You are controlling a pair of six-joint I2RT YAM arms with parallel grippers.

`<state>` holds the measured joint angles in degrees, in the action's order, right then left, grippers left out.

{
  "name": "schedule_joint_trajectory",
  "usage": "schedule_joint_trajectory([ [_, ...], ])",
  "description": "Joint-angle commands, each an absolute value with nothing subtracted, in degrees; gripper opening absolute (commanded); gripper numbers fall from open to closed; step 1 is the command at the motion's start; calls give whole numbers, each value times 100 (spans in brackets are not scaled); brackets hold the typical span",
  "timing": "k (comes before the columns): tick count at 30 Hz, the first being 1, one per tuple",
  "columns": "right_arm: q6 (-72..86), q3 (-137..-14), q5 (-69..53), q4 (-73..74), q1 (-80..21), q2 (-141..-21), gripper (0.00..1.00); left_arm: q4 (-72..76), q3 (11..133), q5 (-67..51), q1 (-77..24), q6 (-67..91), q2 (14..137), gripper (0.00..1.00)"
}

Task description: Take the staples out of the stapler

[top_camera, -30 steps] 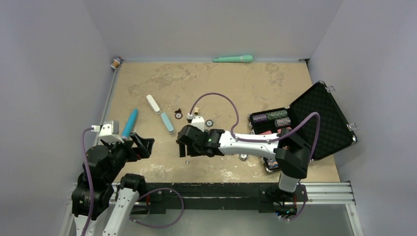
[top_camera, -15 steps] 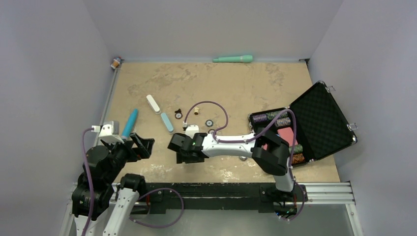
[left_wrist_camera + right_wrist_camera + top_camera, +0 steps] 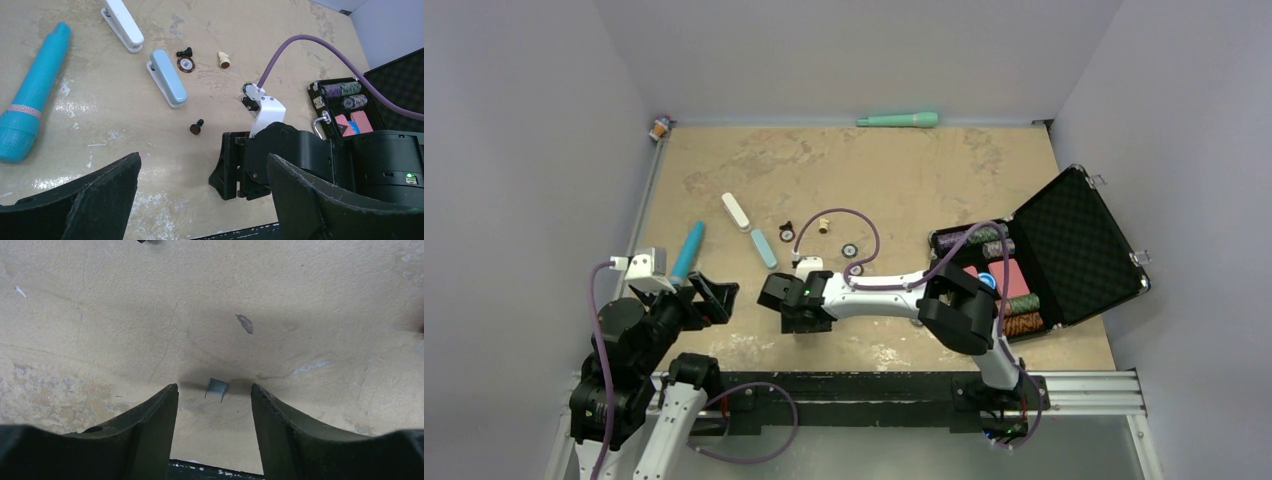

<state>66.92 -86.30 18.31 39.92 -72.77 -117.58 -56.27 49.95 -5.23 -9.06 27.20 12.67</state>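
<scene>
Down at the worktop [image 3: 310,295], the right claw [image 3: 213,388] is set astride the staples [image 3: 218,389], a short grey strip lying loose between its fingers [image 3: 150,425] and touched by neither. The gap is kept partly open, seemingly so that the strip can be pinched from both sides. The left claw [image 3: 202,160] is held spread wide over the near left of the worktop, apparently parked clear of the pick-up, with nothing gripped.
</scene>
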Motion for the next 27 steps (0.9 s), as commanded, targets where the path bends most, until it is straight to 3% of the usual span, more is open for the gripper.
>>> schedule_joint_trajectory([
  [1, 6811, -8925, 1961, 4265, -7334, -11838, 58, -5398, 4983, -606, -882, 2593, 1220, 99],
  [8, 6802, -8983, 1952, 4316, -7371, -11917, 50, -5397, 4975, -600, -881, 2593, 1193, 99],
  [11, 6759, -9047, 1933, 4321, -7397, -11964, 41, -5391, 4977, -606, -879, 2593, 1198, 99],
  [27, 6811, -9198, 2106, 4581, -7444, -12122, 38, -5388, 4976, -611, -883, 2586, 1197, 99],
])
